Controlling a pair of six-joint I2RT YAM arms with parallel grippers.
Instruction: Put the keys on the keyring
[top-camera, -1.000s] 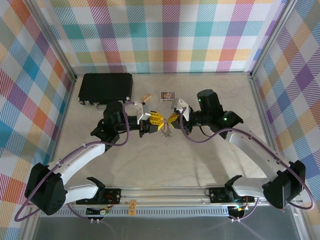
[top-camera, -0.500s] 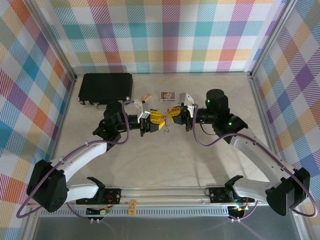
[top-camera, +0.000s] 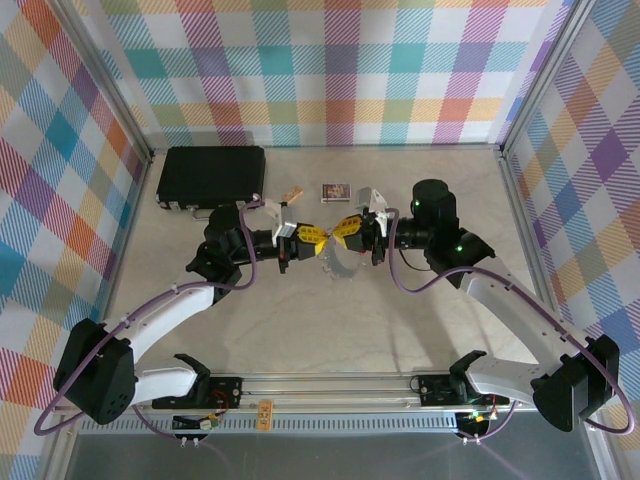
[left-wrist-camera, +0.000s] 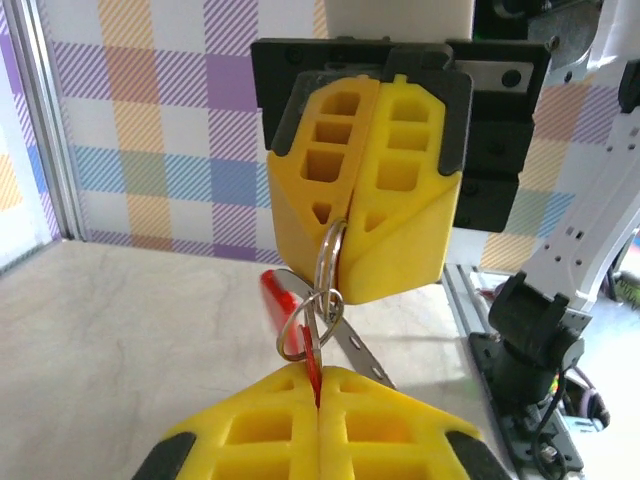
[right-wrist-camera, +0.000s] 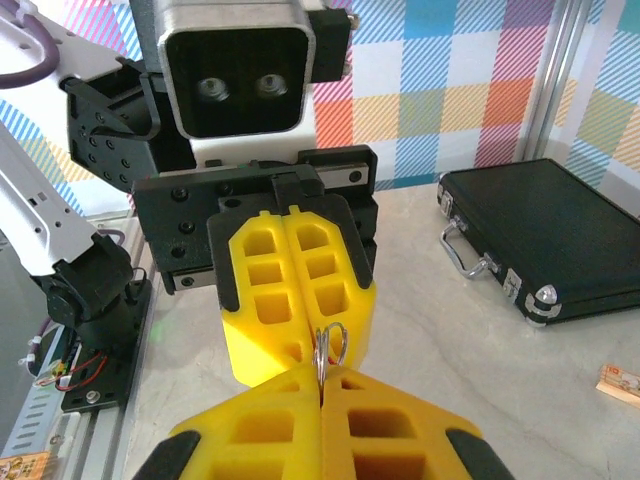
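Note:
Both grippers meet tip to tip above the table's middle. My right gripper (right-wrist-camera: 320, 375) is shut on the keyring (right-wrist-camera: 329, 345), a thin grey metal ring that sticks out of its yellow pads. Facing it, my left gripper (left-wrist-camera: 318, 372) is shut on a thin red piece, the key (left-wrist-camera: 315, 362), held edge-on. A small metal loop (left-wrist-camera: 303, 325) at the key's tip links through the keyring (left-wrist-camera: 329, 252). Below the ring hang a second red piece (left-wrist-camera: 275, 292) and a flat metal strip with holes (left-wrist-camera: 360, 350). From the top, the left gripper (top-camera: 308, 238) and the right gripper (top-camera: 342, 231) almost touch.
A black case (top-camera: 212, 175) lies at the back left of the table. A small printed card (top-camera: 336, 189) and a small tan block (top-camera: 292, 194) lie just behind the grippers. Aluminium frame posts and checked walls bound the table.
The right gripper has swung up and toward the back, levelling out to face the left one. The left gripper has shut on the key.

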